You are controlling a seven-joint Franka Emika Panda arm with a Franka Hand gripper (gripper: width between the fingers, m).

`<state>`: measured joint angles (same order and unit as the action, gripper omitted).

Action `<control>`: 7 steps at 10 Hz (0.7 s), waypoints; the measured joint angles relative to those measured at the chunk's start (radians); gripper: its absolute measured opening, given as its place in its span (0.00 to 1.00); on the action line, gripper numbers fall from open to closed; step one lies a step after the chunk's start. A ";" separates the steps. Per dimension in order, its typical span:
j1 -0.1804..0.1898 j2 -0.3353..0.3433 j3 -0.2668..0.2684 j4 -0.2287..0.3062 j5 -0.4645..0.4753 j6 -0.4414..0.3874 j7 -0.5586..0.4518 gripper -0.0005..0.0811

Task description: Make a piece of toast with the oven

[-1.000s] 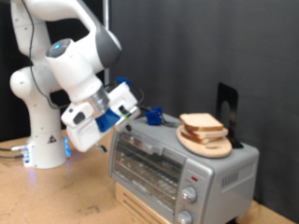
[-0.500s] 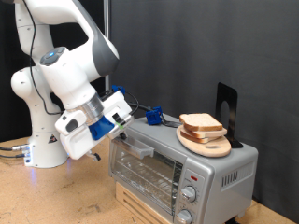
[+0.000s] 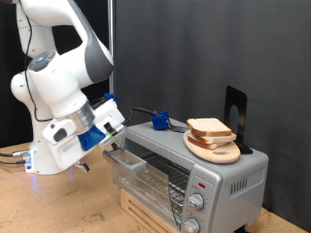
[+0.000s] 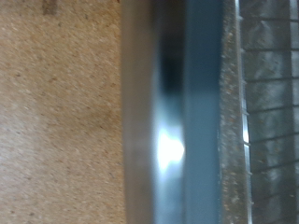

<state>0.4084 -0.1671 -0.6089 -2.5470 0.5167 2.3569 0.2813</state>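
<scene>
The silver oven stands at the exterior view's right, on a wooden base. Its glass door is tilted partly open towards the exterior view's left. My gripper is at the door's top edge, where the handle is; the fingers are hard to make out. Three slices of toast lie stacked on a round light-wood board on top of the oven. The wrist view is blurred and shows the door's metal edge very close, with the wire rack beside it. No fingers show in the wrist view.
A small blue object and a black upright stand sit on the oven's top. Two knobs are on the oven's front. The wooden table spreads below, and my arm's white base stands at the exterior view's left.
My gripper has moved down and towards the exterior view's left, and the oven door has swung from nearly shut to partly open with it.
</scene>
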 joint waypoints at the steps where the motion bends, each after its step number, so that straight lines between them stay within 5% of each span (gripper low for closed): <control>1: -0.010 0.002 -0.003 -0.003 -0.011 0.002 0.000 0.99; 7: -0.049 0.088 -0.019 0.007 0.043 0.100 0.008 0.99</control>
<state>0.3595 -0.0786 -0.6276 -2.5402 0.5592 2.4568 0.2893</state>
